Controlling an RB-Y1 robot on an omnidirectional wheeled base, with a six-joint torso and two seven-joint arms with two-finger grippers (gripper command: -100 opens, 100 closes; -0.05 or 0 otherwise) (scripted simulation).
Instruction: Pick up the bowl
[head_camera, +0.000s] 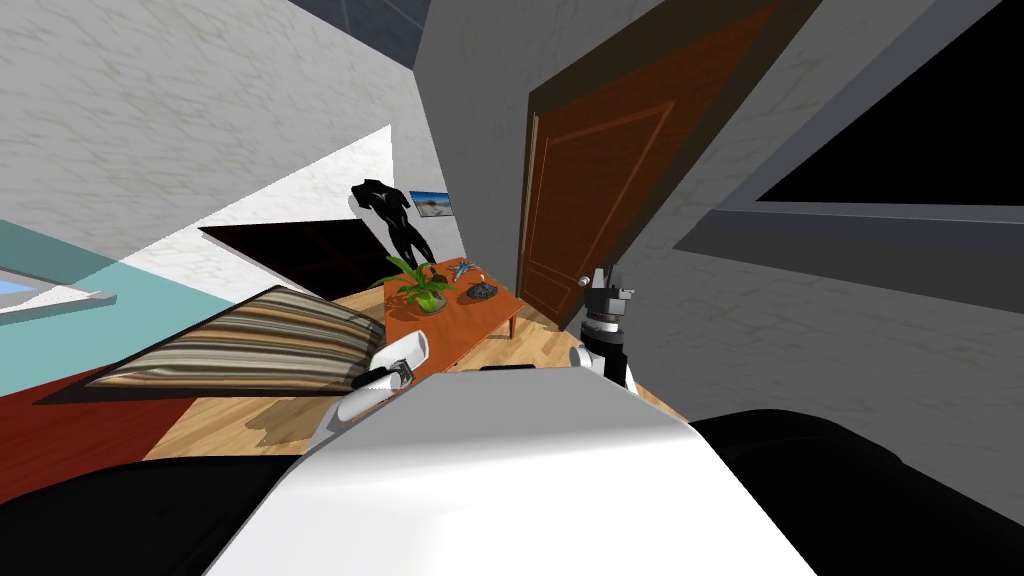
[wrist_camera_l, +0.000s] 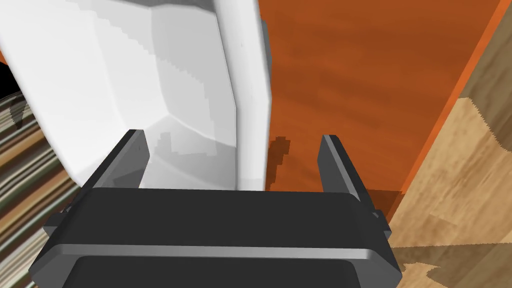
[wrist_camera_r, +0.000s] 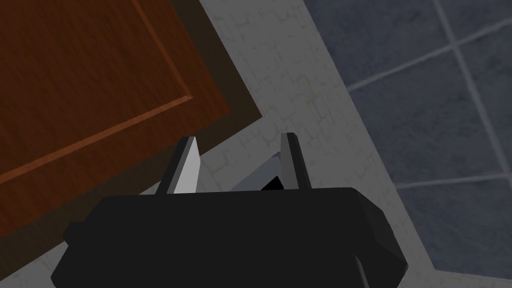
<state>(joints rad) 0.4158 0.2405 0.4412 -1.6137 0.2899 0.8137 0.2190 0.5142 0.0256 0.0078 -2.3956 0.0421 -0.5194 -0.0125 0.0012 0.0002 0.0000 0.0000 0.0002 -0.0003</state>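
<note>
Both your left gripper (wrist_camera_l: 231, 136) and right gripper (wrist_camera_r: 239, 137) stand open, empty. Take the white bowl (head_camera: 482, 291) on the desk (head_camera: 452, 330) by its rim; likely rigid, light.

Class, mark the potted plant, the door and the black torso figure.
potted plant (head_camera: 420, 282), head view, on its leaves.
door (head_camera: 600, 170), head view, on its panel.
black torso figure (head_camera: 384, 208), head view, on its chest.

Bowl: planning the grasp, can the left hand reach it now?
Yes: the left hand, open, is over the table's near end, the bowl's rim between its fingers.
</note>
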